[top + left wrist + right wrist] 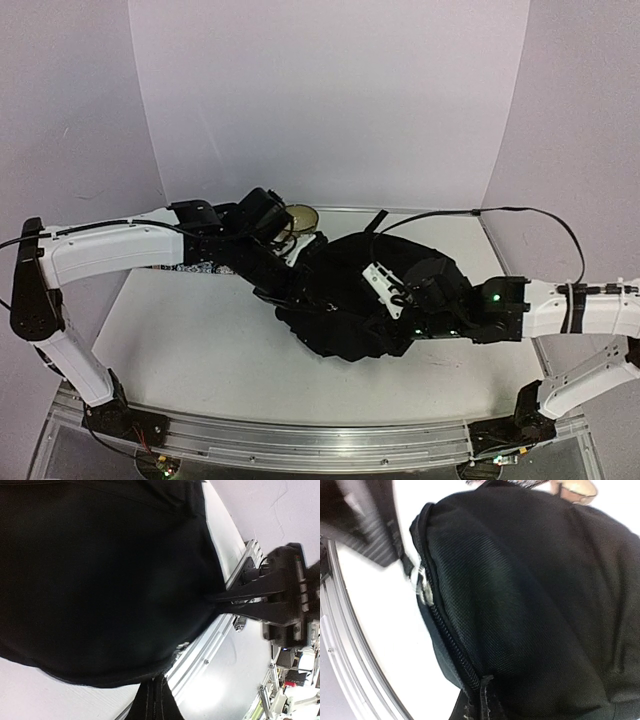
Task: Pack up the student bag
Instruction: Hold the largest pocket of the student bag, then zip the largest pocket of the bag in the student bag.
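The student bag (345, 310) is a large black fabric backpack lying in the middle of the white table. My left gripper (283, 278) reaches in from the left and is shut on a black stitched strap (154, 700) at the bag's edge; its fingertips are in view. My right gripper (398, 303) comes from the right and is shut on a fabric tab (487, 692) at the end of the bag's zip (447, 635). In the left wrist view the right gripper (216, 602) pinches the bag's fabric. The metal zip pull (422, 587) sits further along the closed zip.
A round tan object (302, 218) stands behind the bag near the back wall. Something patterned (205, 268) lies under my left arm. An aluminium rail (300, 442) runs along the near table edge. White walls close in the back and sides.
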You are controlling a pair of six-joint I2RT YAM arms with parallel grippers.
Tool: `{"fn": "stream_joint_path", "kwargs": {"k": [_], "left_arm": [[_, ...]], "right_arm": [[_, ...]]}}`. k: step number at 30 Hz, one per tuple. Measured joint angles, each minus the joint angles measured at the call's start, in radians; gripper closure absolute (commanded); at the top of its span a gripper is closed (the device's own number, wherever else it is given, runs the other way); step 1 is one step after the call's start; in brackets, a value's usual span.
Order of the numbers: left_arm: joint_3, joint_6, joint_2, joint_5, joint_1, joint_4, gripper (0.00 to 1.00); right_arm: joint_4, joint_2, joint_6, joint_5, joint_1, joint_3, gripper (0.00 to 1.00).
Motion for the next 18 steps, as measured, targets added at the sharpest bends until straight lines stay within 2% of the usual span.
{"fn": "stream_joint_path", "kwargs": {"k": [8, 14, 18], "left_arm": [[-0.087, 0.01, -0.066, 0.033, 0.166, 0.021, 1.0], [-0.092, 0.051, -0.065, -0.003, 0.189, 0.01, 1.0], [-0.092, 0.066, -0.033, -0.027, 0.201, -0.011, 1.0]], "right_arm": [[-0.116, -0.218, 0.02, 0.048, 0.0, -0.079, 1.0], [-0.16, -0.318, 0.052, 0.101, 0.002, -0.12, 1.0], [-0.195, -0.327, 0.067, 0.104, 0.002, -0.121, 0.94]]}}
